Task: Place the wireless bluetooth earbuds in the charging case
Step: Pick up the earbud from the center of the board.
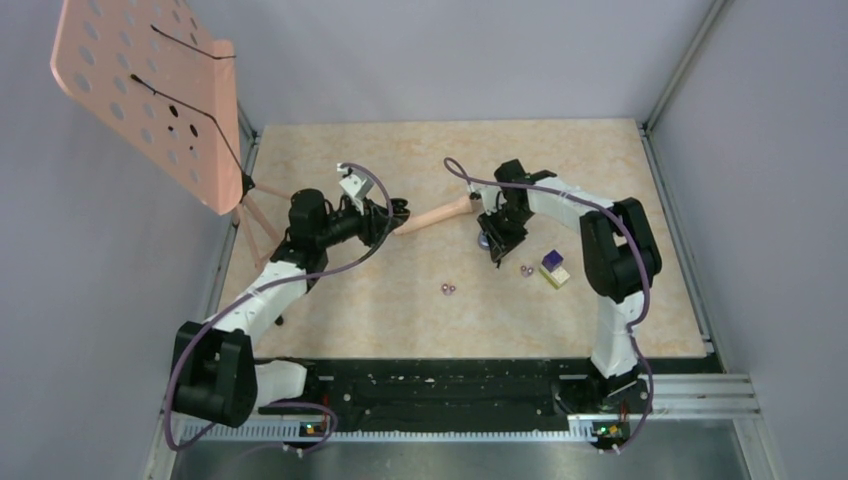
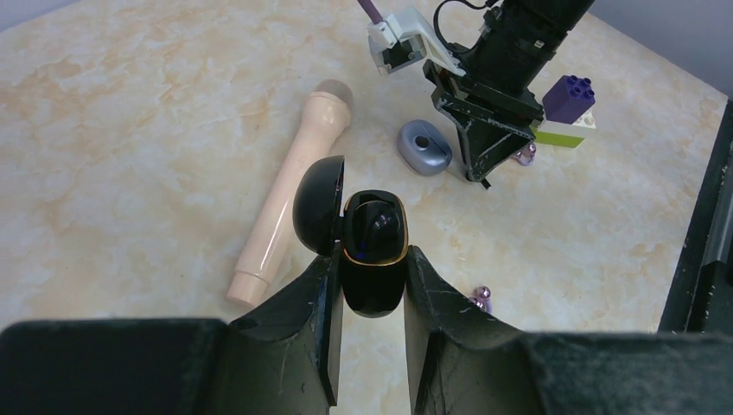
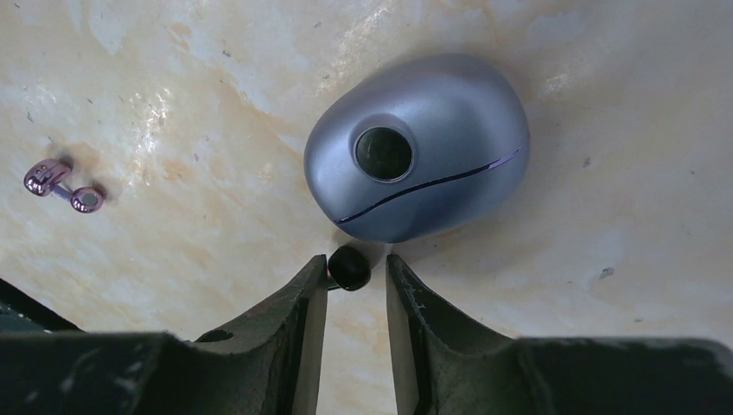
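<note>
My left gripper (image 2: 372,259) is shut on a glossy black charging case (image 2: 373,277) with a gold rim, its lid (image 2: 317,203) hinged open to the left. A dark earbud (image 2: 382,221) seems to sit inside. The case shows at the left gripper in the top view (image 1: 399,211). My right gripper (image 3: 354,264) is down at the table. A small black earbud (image 3: 348,268) lies between its fingertips, touching the left one, with a gap to the right one. Pinkish-purple earbuds lie on the table (image 1: 449,289) (image 1: 526,270) (image 3: 62,184).
A closed grey-blue pod (image 3: 415,147) lies just beyond the right fingertips. A peach microphone-shaped object (image 1: 435,215) lies between the arms. A purple-and-cream block (image 1: 555,268) sits right of the right gripper. A pink perforated stand (image 1: 150,90) rises at the far left.
</note>
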Controlling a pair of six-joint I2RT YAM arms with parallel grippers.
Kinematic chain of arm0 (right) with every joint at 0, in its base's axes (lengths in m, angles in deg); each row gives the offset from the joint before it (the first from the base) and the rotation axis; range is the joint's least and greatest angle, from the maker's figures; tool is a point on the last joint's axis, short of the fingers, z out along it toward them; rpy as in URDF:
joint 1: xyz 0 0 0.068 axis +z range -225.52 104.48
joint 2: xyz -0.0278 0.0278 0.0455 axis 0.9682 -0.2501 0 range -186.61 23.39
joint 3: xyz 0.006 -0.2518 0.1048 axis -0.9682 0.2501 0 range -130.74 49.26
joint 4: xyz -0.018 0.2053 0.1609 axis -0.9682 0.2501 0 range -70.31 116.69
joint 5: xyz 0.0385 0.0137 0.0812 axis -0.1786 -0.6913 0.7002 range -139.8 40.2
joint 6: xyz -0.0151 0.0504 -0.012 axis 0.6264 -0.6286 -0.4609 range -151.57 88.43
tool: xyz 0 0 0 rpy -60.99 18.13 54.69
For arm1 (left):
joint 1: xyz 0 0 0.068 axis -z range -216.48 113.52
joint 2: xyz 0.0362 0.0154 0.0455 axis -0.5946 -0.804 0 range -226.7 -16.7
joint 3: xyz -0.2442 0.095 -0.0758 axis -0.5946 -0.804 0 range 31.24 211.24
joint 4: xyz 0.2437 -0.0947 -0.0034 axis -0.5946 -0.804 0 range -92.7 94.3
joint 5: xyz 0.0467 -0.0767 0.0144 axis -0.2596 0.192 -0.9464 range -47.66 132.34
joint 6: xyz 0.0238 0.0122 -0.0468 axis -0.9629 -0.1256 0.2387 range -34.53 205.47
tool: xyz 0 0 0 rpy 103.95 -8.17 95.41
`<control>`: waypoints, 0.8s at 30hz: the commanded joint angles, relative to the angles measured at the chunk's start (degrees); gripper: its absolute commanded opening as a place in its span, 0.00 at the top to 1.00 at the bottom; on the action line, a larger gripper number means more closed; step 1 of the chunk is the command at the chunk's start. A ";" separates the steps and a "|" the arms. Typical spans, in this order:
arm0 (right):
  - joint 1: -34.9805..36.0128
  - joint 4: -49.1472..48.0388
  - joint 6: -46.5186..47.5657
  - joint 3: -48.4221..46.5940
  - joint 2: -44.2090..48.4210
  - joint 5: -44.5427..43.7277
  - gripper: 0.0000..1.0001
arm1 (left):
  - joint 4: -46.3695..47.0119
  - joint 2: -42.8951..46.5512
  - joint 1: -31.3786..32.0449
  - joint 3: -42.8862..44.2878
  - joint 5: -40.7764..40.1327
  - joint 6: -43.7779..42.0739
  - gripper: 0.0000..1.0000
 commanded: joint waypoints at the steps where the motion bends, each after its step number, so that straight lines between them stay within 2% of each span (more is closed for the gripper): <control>1: 0.65 -0.71 -0.65 -0.10 -1.03 0.15 0.69 | 1.20 2.75 -0.46 -1.14 -0.40 0.24 1.00; 11: 1.98 -0.58 -0.03 1.40 -0.69 -0.60 0.75 | 1.36 2.68 -0.82 -1.64 -1.02 -0.02 1.00; 14: 2.71 -0.96 -0.42 2.64 -0.37 -3.16 0.66 | 1.66 2.24 -0.82 -1.59 -1.14 -0.05 1.00; 16: 2.79 -1.05 -0.37 3.14 -0.07 -3.49 0.65 | 1.94 2.03 -0.82 -1.58 -1.14 0.01 1.00; 20: 2.80 -1.05 0.00 4.15 0.23 -4.90 0.68 | 2.32 1.80 -0.82 -1.70 -1.21 -0.03 1.00; 24: 2.93 -1.60 0.47 4.80 0.46 -5.17 0.75 | 2.60 1.51 -0.82 -1.92 -1.29 -0.02 1.00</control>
